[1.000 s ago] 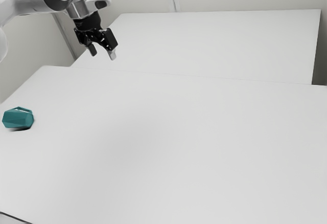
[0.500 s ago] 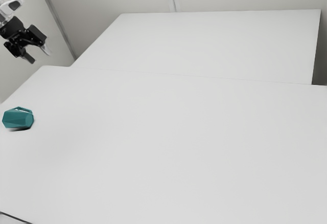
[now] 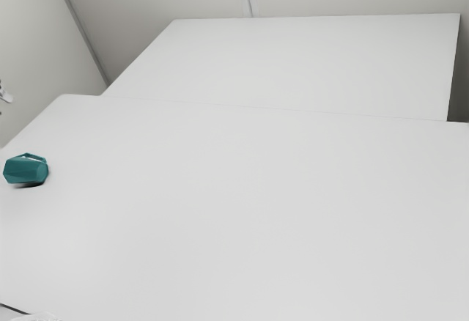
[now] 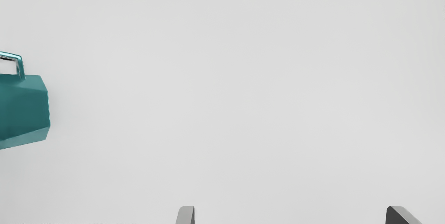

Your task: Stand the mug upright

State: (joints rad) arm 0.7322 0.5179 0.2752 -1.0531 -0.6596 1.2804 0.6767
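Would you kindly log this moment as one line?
mug: on its side on table; tool: open, clear of mug; status: not yet upright

Edges crop the mug (image 4: 24,109) in wrist view, tool (image 3: 5,96) in exterior view

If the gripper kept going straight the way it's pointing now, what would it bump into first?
Most likely the bare table. The mug lies off to one side, outside the open gripper. How far down the tabletop is, I can't tell.
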